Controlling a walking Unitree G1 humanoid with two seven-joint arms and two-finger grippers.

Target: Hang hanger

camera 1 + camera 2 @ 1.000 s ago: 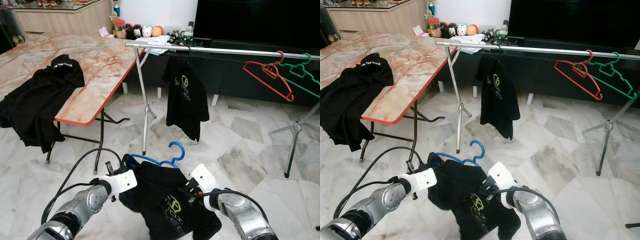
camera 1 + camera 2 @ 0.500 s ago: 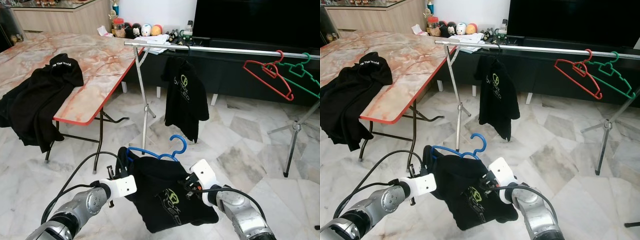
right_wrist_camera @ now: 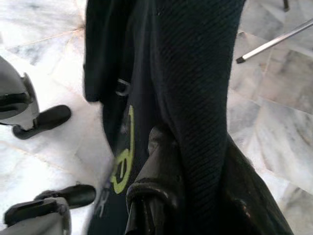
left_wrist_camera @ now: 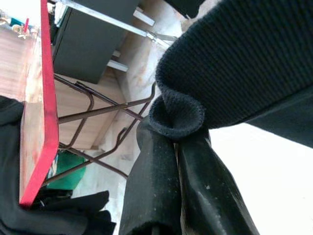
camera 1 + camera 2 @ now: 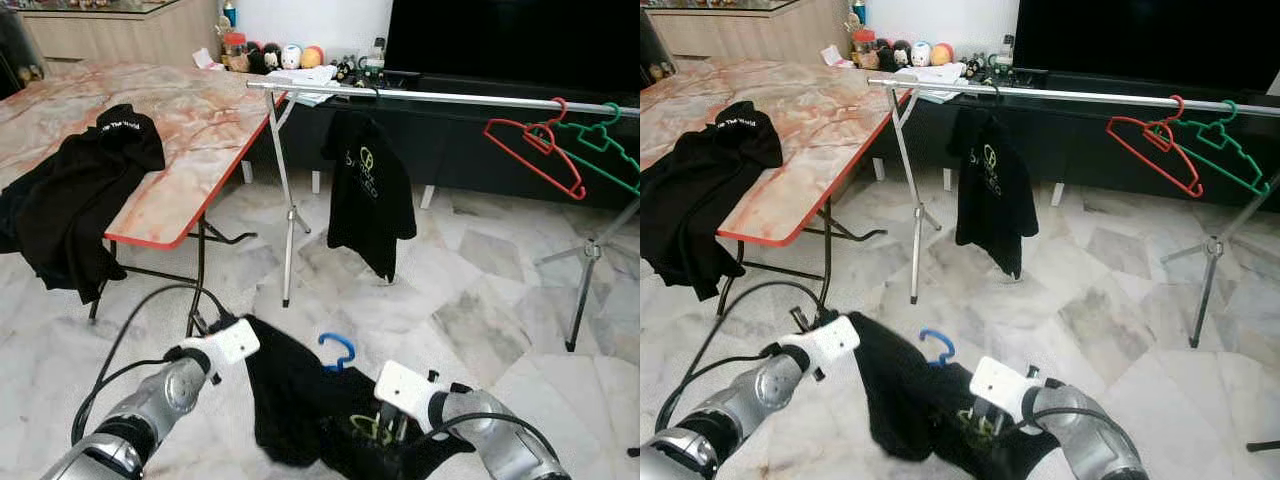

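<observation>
While both arms reach low over the floor (image 5: 470, 300), the left gripper (image 4: 171, 142) pinches a rolled edge of the black shirt (image 5: 300, 410) between closed fingers (image 4: 151, 191), and the right gripper (image 3: 161, 161) has its fingers buried in the same cloth; I cannot tell their state. A blue hanger (image 5: 338, 350) hooks up from the shirt between them. Beyond stands a rail (image 5: 440, 97) with a hung shirt (image 5: 372, 190), then red hanger (image 5: 535, 150) and green hanger (image 5: 605, 150). Another shirt (image 5: 75, 200) lies on the worktop (image 5: 190, 150).
</observation>
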